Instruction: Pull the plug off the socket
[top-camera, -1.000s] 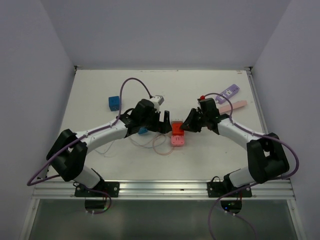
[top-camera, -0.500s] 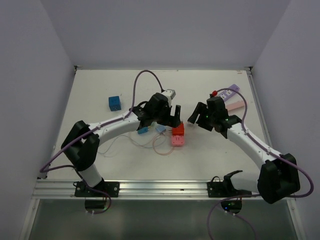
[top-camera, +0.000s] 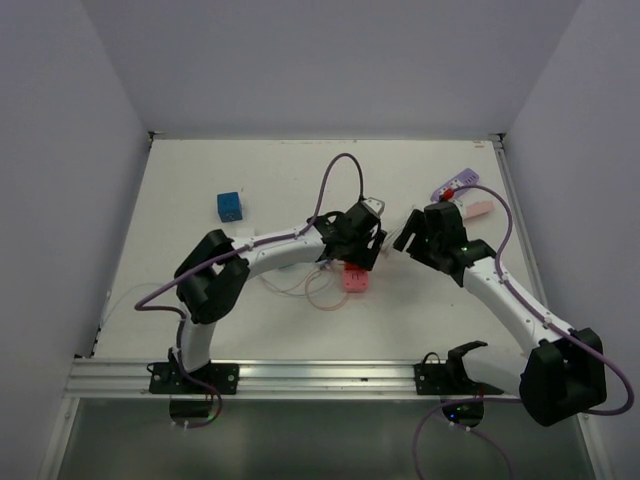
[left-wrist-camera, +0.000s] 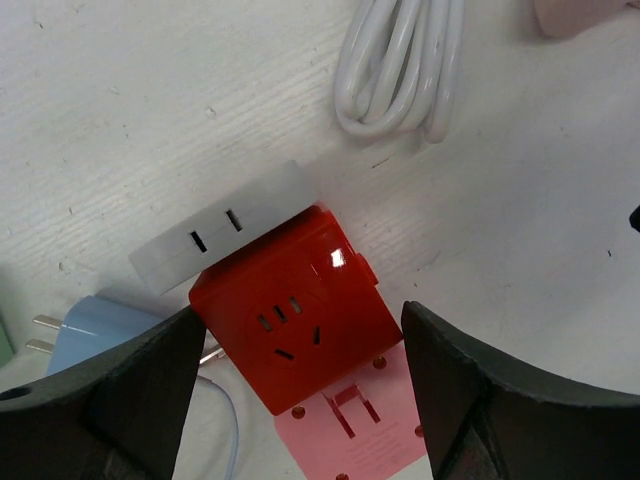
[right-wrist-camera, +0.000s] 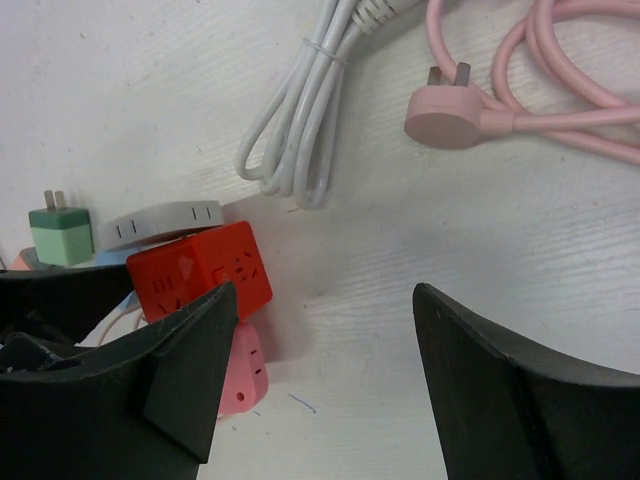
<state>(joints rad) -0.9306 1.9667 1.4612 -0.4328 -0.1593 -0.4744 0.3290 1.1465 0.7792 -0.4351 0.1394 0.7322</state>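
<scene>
A red socket cube (left-wrist-camera: 290, 320) lies on the white table with a pink block (left-wrist-camera: 350, 430) joined to its near side and a white adapter (left-wrist-camera: 225, 225) against its far side. Which piece is the plug I cannot tell. My left gripper (left-wrist-camera: 300, 315) is open and straddles the red cube, one finger close to each side. From above, the left gripper (top-camera: 360, 250) hangs right over the red cube (top-camera: 357, 264) and the pink block (top-camera: 354, 281). My right gripper (right-wrist-camera: 322, 295) is open over bare table just right of the red cube (right-wrist-camera: 200, 265), with nothing between its fingers.
A coiled white cable (right-wrist-camera: 300, 130) and a pink cable with its plug (right-wrist-camera: 450, 115) lie beyond the cube. A green charger (right-wrist-camera: 60, 230) and a light blue plug (left-wrist-camera: 95, 320) sit to the left. A blue cube (top-camera: 229, 206) and a purple strip (top-camera: 455, 185) lie farther off.
My left arm has swung right and now hangs over the red cube, its jaws narrowing. My right gripper has opened and drawn back to the right, away from the cube.
</scene>
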